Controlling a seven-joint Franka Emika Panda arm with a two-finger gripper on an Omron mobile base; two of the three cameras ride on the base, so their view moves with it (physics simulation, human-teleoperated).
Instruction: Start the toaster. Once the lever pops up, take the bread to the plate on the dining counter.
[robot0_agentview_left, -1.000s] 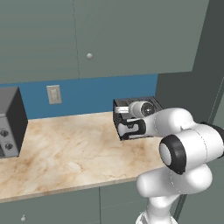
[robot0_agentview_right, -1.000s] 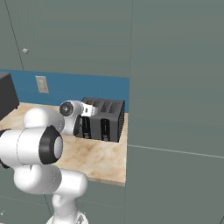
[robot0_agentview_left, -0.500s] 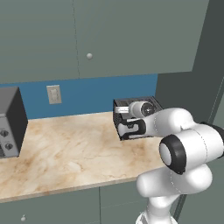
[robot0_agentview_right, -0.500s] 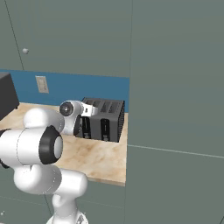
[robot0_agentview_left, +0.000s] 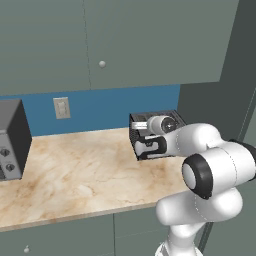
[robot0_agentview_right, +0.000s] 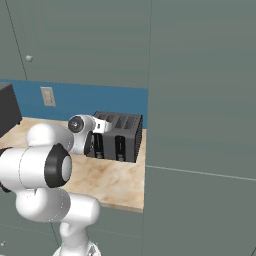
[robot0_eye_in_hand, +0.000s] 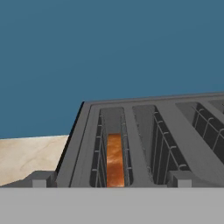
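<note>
Marbled beige counter (robot0_agentview_left: 75, 170) is stretching under a blue wall, carrying the dark grey toaster (robot0_agentview_right: 120, 136) at its far right end. Robot's gripper (robot0_agentview_left: 146, 136) is hovering at the toaster's front, jaws spread fully wide and holding nothing. Bread (robot0_eye_in_hand: 115, 159) is sitting deep in a slot; light, stiff and crumbly, it likely wants pinching gently across its faces at the top crust.

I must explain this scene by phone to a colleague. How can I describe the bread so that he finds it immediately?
Start at the marble counter under the blue wall, then find the dark grey toaster at its right end. The bread stands deep in one top slot, an orange-brown edge; the slot beside it is empty.
</note>
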